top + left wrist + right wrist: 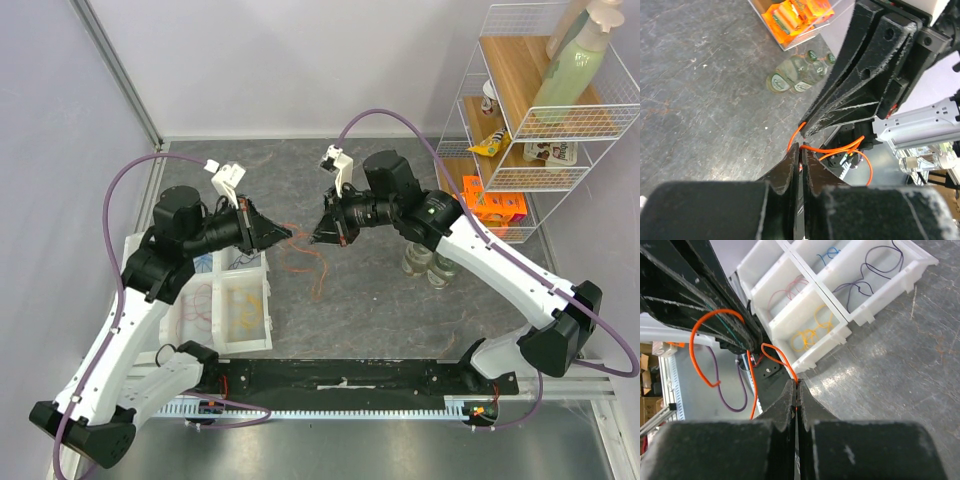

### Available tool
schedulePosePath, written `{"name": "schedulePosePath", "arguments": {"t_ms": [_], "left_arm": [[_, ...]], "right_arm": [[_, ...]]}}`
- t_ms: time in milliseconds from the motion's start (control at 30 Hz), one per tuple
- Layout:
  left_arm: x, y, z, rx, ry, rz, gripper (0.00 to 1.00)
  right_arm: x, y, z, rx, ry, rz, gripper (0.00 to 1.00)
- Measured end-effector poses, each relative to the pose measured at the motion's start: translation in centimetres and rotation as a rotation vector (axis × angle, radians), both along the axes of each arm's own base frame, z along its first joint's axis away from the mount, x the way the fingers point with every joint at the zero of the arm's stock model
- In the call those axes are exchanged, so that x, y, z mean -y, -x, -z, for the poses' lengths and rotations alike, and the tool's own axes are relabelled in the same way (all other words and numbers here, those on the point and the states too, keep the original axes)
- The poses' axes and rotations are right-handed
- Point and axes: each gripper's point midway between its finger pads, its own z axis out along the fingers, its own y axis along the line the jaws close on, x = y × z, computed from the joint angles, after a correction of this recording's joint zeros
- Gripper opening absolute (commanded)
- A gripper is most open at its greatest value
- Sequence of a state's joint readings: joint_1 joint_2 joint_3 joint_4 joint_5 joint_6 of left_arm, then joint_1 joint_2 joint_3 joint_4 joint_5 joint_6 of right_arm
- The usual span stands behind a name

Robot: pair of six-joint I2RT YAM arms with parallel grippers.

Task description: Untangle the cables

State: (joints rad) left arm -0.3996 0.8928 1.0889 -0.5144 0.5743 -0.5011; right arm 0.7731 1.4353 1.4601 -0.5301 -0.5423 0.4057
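Note:
A thin orange cable [302, 262] hangs in loose loops between my two grippers, above the grey table. My left gripper [286, 236] is shut on it; in the left wrist view the cable [840, 149] enters the tips of the left gripper [800, 148]. My right gripper [319, 238] faces it a short way off and is shut on the same cable [776, 354] at the tips of the right gripper [796, 383]. Other cables lie sorted in the white tray [810, 281]: yellow [810, 335], blue [830, 251], dark [875, 265], reddish [790, 290].
The white compartment tray [270, 325] sits under the left arm. At the right are two glass bottles [428, 262], an orange box [492, 205] and a wire shelf [540, 125]. A black strip [350, 375] runs along the near edge.

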Motion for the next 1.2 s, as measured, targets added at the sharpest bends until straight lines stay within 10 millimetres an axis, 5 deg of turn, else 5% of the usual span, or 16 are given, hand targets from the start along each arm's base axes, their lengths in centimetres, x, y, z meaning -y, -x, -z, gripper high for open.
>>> {"name": "schedulePosePath", "arguments": {"t_ms": [533,700,967,1200], "left_arm": [[1.0,0.4,1.3,-0.036,0.014,0.078,0.18],[1.0,0.6,1.3,-0.027,0.015,0.083,0.02],[0.7,2.3,-0.5,0.058,0.040,0.127,0.02],[0.6,1.7,-0.4,0.062,0.033,0.100,0.06]], "right_arm": [[-0.9,1.3,-1.5,-0.030,-0.086,-0.069,0.00],[-1.0,1.5,-1.7,-0.032,-0.095,-0.083,0.00],[-1.1,1.3,-1.1,-0.044,-0.083,-0.084,0.00],[-1.2,1.8,0.1,-0.088,-0.057,-0.111,0.00]]}}
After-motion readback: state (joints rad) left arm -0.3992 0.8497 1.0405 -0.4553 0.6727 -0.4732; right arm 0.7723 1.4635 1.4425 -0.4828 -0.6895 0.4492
